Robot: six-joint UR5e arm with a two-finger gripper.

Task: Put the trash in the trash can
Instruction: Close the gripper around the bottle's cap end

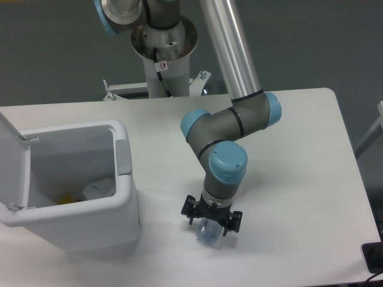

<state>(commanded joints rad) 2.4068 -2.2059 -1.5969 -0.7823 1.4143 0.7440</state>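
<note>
The crushed clear bluish bottle (209, 234), one piece of the trash, lies on the white table at the front centre. Only its near end shows below the wrist. My gripper (212, 225) points straight down over it, jaws spread, one finger on each side of the bottle and low near the tabletop. The trash can (124, 197) stands at the left with its lid (12, 161) swung open. Inside it a crumpled white piece (99, 189) rests at the bottom, likely the wrapper, next to something yellow (69, 197).
The arm's grey pedestal (161, 57) rises behind the table's back edge. The forearm slants across the middle of the table. A dark object (374, 257) sits on the table at the bottom right corner.
</note>
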